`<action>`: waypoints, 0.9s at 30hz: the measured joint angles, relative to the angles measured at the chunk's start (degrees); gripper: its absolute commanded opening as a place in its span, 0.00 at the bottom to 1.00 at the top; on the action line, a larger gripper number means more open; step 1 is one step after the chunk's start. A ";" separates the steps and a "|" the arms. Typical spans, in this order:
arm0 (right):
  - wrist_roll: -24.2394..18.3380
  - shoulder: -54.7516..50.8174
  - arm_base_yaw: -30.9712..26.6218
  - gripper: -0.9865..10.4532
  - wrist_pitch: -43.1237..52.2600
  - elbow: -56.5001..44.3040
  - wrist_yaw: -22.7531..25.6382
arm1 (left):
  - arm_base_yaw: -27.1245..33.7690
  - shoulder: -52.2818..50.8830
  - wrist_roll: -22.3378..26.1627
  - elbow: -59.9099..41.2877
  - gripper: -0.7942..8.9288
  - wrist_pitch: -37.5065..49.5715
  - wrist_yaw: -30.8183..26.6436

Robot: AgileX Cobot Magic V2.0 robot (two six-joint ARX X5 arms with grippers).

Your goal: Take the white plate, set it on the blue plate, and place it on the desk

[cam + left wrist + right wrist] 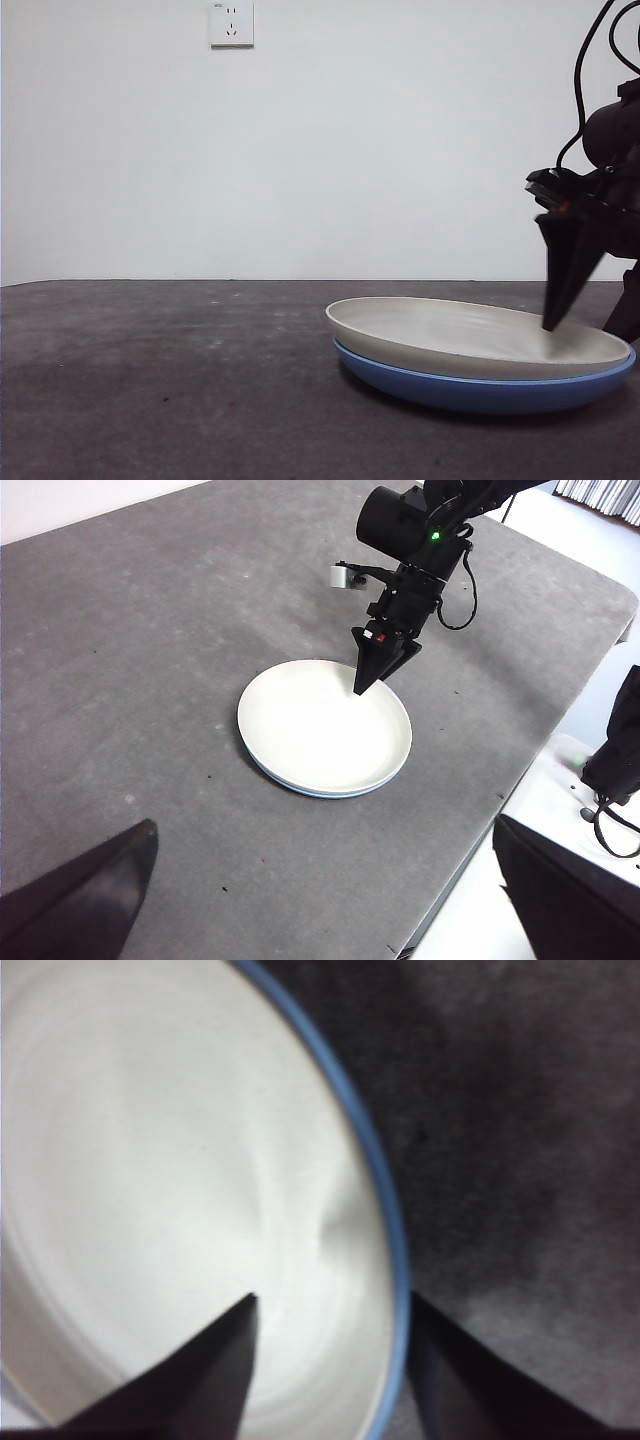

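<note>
The white plate lies nested on the blue plate, which rests on the desk at the right. My right gripper points down at the stack's right rim. In the right wrist view it is open, one jaw over the white plate and the other outside the blue plate rim above the desk. The left wrist view shows the white plate, a thin blue edge and the right gripper. My left gripper hangs high, open and empty.
A wall socket sits high on the white wall behind the desk. The desk's edge runs close to the plates on one side, with a white surface and a black device beyond it. Bare desk stretches away from the plates.
</note>
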 measured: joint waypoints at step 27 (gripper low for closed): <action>3.98 1.42 2.67 0.09 -2.80 7.23 -3.89 | 0.00 0.00 0.00 0.00 0.73 0.02 -0.02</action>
